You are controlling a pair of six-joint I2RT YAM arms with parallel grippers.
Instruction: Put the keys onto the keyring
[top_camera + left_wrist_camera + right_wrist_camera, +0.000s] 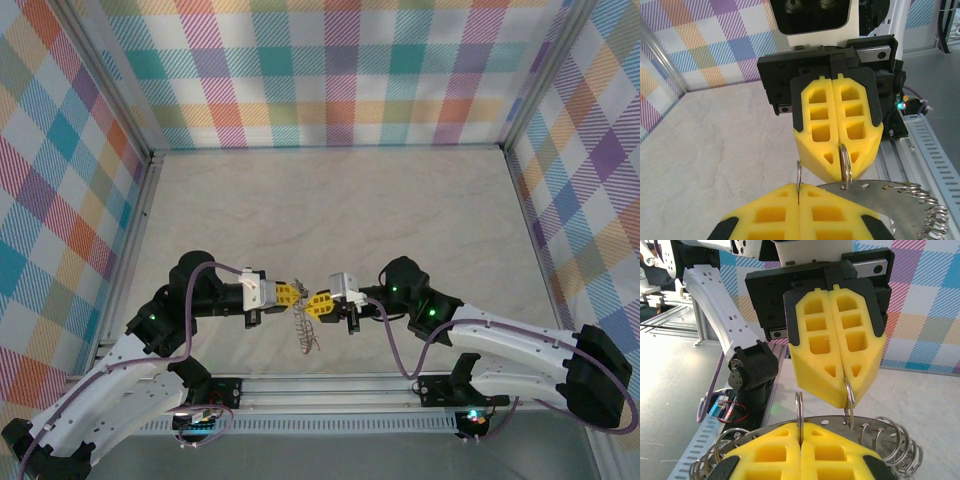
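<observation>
Checked walls (330,70) in many colours stand around a pale marbled table (330,210). Low in the middle of the table the two arms meet tip to tip. The left gripper (295,294) comes in from 9 o'clock and the right gripper (315,303) from 3 o'clock. Both pairs of yellow jaws are clenched, and each pinches one thin wire loop of the keyring (305,331). The rest of the keyring, a curved metal strip with many loops, hangs toward 6 o'clock from the tips.
</observation>
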